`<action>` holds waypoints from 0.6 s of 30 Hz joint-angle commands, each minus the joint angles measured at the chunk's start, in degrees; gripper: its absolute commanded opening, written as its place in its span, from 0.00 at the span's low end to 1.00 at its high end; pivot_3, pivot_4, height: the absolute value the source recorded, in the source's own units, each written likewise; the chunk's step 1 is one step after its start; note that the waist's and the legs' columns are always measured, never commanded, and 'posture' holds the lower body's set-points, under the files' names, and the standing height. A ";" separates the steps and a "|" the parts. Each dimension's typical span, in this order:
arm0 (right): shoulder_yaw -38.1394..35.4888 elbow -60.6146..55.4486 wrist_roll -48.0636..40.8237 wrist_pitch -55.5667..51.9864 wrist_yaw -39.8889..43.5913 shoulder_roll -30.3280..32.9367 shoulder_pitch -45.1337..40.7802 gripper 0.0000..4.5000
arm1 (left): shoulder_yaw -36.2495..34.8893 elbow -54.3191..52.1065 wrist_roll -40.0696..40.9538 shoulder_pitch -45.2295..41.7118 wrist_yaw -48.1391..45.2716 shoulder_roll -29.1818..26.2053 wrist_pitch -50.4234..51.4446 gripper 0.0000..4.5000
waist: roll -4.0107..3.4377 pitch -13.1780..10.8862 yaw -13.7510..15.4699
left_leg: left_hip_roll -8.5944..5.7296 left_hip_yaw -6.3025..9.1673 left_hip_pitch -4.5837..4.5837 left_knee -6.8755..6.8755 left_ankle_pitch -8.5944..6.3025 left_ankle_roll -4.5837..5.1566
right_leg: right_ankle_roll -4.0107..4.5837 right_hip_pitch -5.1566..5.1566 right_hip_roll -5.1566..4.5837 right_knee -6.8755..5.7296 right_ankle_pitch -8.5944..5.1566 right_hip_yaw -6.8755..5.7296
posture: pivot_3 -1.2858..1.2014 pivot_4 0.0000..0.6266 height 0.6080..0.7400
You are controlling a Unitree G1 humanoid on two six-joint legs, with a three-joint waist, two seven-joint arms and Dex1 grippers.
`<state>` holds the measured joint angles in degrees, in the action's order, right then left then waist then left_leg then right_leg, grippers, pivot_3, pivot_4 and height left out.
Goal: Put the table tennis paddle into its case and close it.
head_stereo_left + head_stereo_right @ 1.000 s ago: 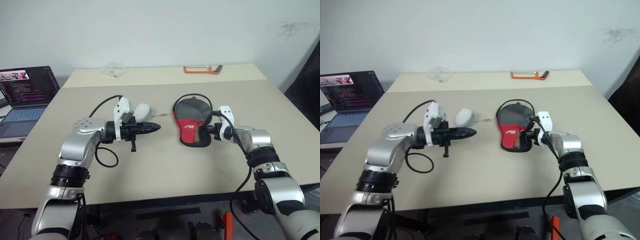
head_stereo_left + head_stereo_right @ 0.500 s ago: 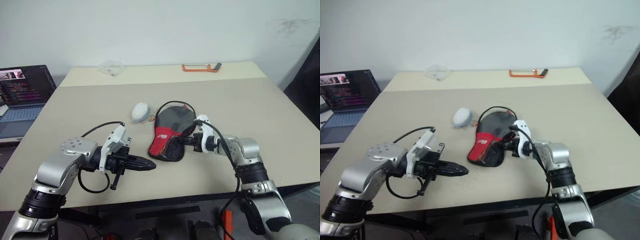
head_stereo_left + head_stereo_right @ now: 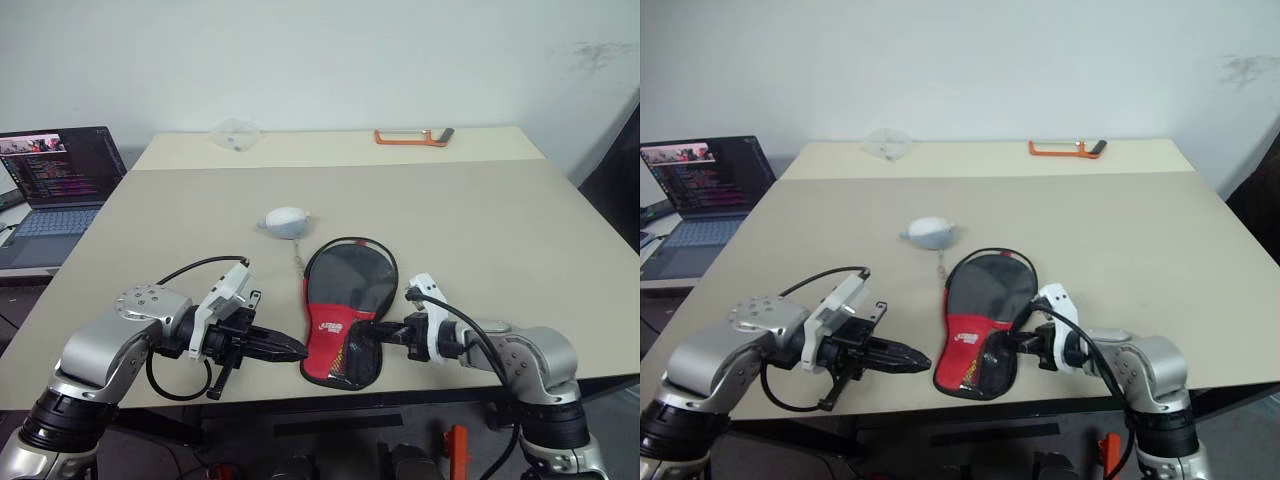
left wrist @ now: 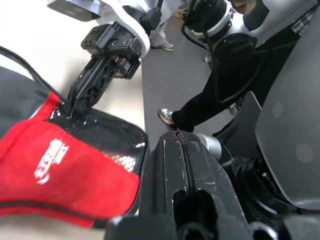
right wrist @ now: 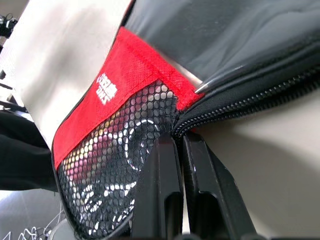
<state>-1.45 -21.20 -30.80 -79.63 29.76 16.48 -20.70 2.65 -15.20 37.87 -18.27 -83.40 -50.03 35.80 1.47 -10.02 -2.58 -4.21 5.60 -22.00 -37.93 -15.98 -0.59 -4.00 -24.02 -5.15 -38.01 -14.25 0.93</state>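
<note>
Where the right gripper (image 3: 1012, 343) meets the case (image 3: 978, 322), its two black fingers (image 5: 165, 195) are pressed together on the zipper rim, at the spot where the red panel, the mesh patch and the zipper come together; the right wrist view shows the tips pinching the fabric edge there. Across from it, the left gripper (image 3: 290, 349) has its fingers (image 4: 187, 175) clenched with nothing between them, the tips pointing toward the case's red lower part and stopping just beside it without a visible touch.

The case lies flat near the front edge of the counter (image 3: 480, 230), between the two grippers, its round black upper part pointing away from the robot and its red lower part with the white logo and the mesh patch toward the front edge. The zipper rim runs around its outline. Whether the table tennis paddle is inside cannot be told; it is not seen lying anywhere on the counter.

Farther back on the counter, just beyond the case's round end, sits a small rounded white and grey object (image 3: 283, 221) with a thin cord trailing toward the case. Well behind it, at the far side, lie a crumpled clear plastic piece (image 3: 234, 134) and an orange hacksaw frame (image 3: 412, 137). An open laptop (image 3: 56, 190) with a lit screen stands off the counter's left side.
</note>
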 commanded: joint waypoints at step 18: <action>-1.00 -0.50 -3.90 0.53 2.58 12.14 -2.24 0.01 | 2.61 -0.33 -0.01 -0.92 -0.96 0.30 -1.98 0.00 | 0.01 0.00 0.79 | -0.01 0.01 0.00 -0.02 0.00 0.02 | -0.01 0.09 -0.01 0.06 -0.01 -0.07 | 0.52 0.24 1.00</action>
<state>-1.98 -21.06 -33.80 -79.92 31.47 27.81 -22.02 5.51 -15.12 37.74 -18.80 -83.64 -49.80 34.58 1.48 -10.02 -1.78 -4.21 5.61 -22.01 -37.95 -15.99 -0.57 -4.01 -23.93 -5.16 -37.95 -14.26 0.85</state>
